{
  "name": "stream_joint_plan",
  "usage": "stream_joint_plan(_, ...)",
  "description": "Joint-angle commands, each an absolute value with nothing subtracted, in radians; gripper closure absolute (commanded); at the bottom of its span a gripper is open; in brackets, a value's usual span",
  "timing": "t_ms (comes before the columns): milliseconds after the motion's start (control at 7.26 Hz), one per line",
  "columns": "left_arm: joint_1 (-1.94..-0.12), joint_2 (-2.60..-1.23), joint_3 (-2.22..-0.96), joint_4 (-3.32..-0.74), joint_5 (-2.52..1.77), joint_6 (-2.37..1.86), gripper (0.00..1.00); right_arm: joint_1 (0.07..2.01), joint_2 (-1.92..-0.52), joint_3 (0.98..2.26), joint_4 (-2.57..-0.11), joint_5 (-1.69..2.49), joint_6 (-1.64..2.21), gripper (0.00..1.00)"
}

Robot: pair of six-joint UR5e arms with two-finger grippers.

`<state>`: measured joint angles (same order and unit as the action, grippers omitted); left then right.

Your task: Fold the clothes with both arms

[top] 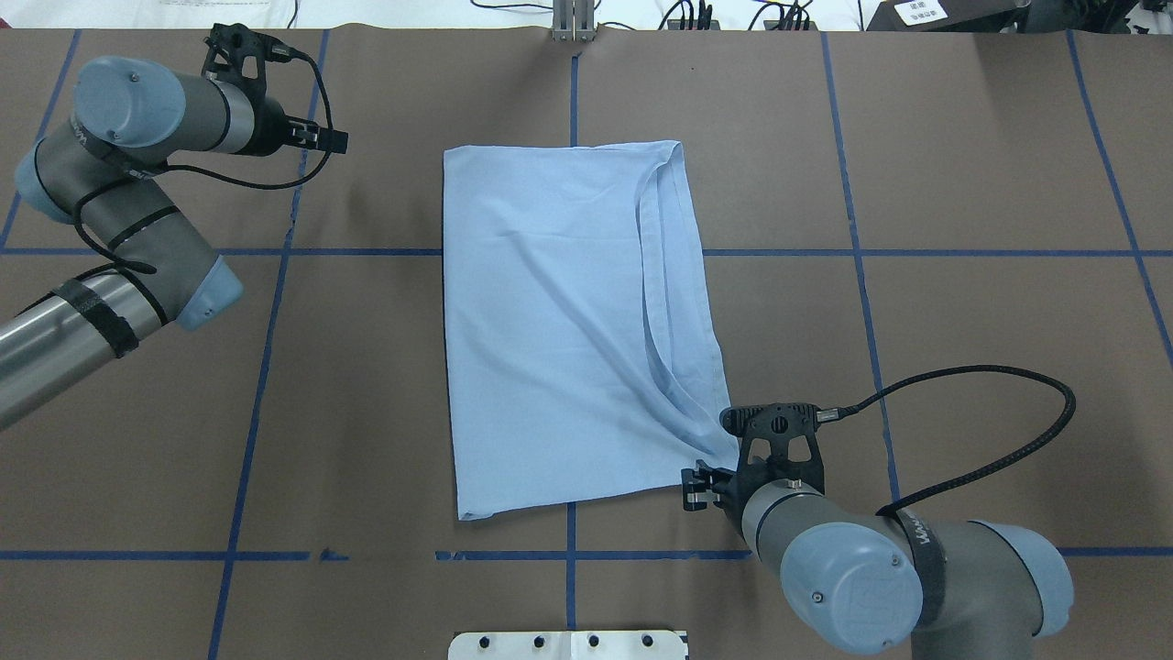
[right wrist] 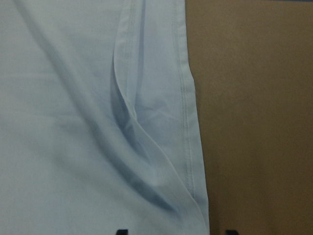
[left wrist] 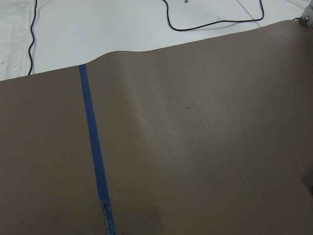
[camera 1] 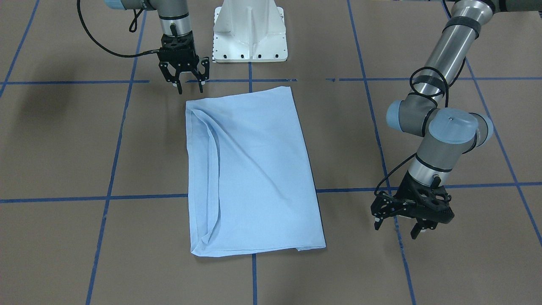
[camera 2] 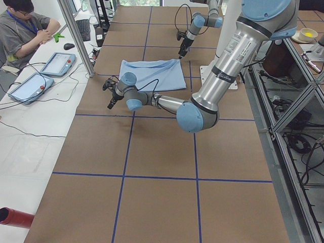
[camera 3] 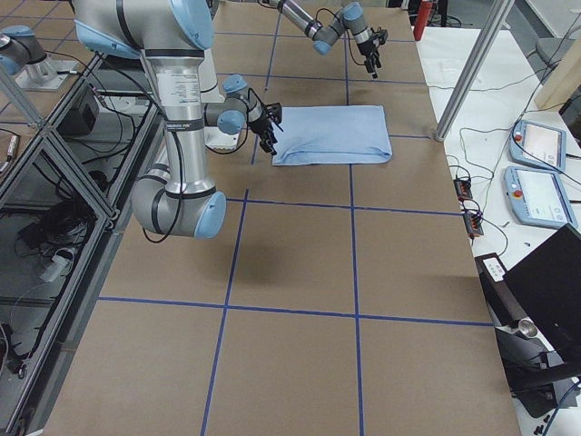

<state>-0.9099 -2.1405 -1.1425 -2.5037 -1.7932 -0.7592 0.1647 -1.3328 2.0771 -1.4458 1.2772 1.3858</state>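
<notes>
Light blue T-shirt [camera 1: 254, 169] is lying flat at table ctr, folded into a tall rectangle w/ long sides running near-to-far from the robot. Plain blue cloth is facing up, w/ soft diagonal creases crossing it. Stitched hem edges are stacking along its right long side, one layer bowing inward in a curve.

Right gripper [camera 1: 189, 87] is hovering just beside the shirt's near right corner, fingers spread wide & gripping nothing. In its wrist view the hemmed edge is running up the frame beside bare brown surface. Left gripper [camera 1: 396, 228] is hanging low over bare table, well apart from the shirt, off its far left side. Its fingers are also spread & empty.

Table [camera 1: 63, 148] is showing a brown cover, w/ blue tape lines [camera 1: 114, 140] marking a grid. White pedestal base [camera 1: 250, 34] is standing at the near edge, in line w/ the shirt. Beyond the far edge, a white desk [camera 2: 30, 152] is carrying tablet-like screens [camera 2: 58, 63], & a person [camera 2: 23, 30] is sitting there.
</notes>
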Motion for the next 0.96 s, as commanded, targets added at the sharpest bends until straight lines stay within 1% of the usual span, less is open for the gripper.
stream_joint_plan(0,-0.907,-2.14,-1.144,-2.503,-1.793,-0.761,0.0,0.302,-1.196,1.969,-1.424,1.389,1.278,0.02)
stream_joint_plan(138,-0.907,-2.14,-1.149,-2.503,-1.795,-0.77,0.0,0.343,-1.137,1.888,-1.422,1.41,1.172,0.19)
stream_joint_plan(276,-0.905,-2.14,-1.149,-2.503,-1.795,-0.772,0.0,0.365,-1.132,1.855,-1.42,1.429,1.084,0.25)
stream_joint_plan(551,-0.902,-2.14,-1.149,-2.503,-1.795,-0.773,0.0,0.364,-1.132,1.841,-1.425,1.44,1.078,0.33)
stream_joint_plan(827,-0.899,-2.132,-1.149,-2.505,-1.795,-0.773,0.0,0.35,-1.127,1.806,-1.422,1.44,1.077,0.37)
